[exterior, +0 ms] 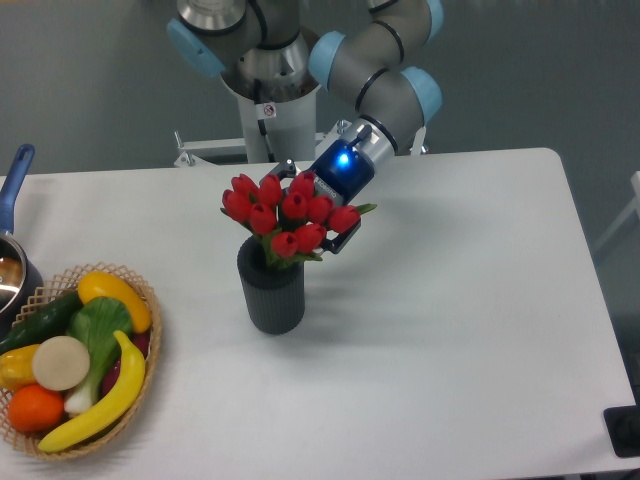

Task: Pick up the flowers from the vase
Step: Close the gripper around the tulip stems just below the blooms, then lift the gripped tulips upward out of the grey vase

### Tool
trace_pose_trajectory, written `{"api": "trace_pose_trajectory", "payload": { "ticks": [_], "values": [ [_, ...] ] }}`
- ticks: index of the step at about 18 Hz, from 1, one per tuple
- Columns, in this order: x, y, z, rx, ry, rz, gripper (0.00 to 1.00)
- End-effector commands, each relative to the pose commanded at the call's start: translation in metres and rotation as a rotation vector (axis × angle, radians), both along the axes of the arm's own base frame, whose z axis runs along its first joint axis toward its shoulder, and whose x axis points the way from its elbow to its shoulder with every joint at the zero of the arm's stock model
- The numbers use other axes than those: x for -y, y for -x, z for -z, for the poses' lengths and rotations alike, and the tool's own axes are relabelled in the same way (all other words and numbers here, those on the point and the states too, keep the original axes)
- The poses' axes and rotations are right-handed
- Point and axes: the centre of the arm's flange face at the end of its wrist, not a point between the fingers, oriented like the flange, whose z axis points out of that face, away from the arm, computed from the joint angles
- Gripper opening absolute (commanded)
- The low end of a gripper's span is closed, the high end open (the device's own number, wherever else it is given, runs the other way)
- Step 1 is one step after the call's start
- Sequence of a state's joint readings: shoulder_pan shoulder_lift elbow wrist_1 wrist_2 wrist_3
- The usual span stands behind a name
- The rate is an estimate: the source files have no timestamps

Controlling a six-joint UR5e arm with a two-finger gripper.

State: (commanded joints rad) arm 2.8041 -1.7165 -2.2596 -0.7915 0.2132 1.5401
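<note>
Red flowers (285,215) sit in the dark ribbed vase (271,293), centre-left on the desk (450,320). The claw (325,222) is partly behind the blooms, but its fingers show, spread wide open. Loads of bare desk on the right; fruit basket (140,345) lower left.

White tabletop (450,330), rounded corners. Dark ribbed vase (271,293) stands upright on it, a bit left of centre. Woven basket (140,345) sits at the front-left corner, partly cut off by the frame. Pot with blue handle (14,262) at the left edge, just behind the basket. Dark object (623,432) at the front-right edge, unclear what.
</note>
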Motion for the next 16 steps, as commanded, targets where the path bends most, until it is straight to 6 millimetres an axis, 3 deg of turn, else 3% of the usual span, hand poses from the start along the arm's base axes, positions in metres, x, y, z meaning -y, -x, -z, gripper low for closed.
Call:
{"api": "trace_pose_trajectory", "payload": {
  "ticks": [2, 4, 11, 16],
  "values": [
    [0.000, 0.001, -0.001, -0.001, 0.000, -0.002, 0.18],
    [0.000, 0.001, -0.002, -0.004, -0.002, -0.002, 0.13],
    [0.002, 0.008, -0.015, 0.005, -0.016, -0.018, 0.11],
    [0.002, 0.015, -0.049, 0.051, -0.013, -0.049, 0.11]
  ]
}}
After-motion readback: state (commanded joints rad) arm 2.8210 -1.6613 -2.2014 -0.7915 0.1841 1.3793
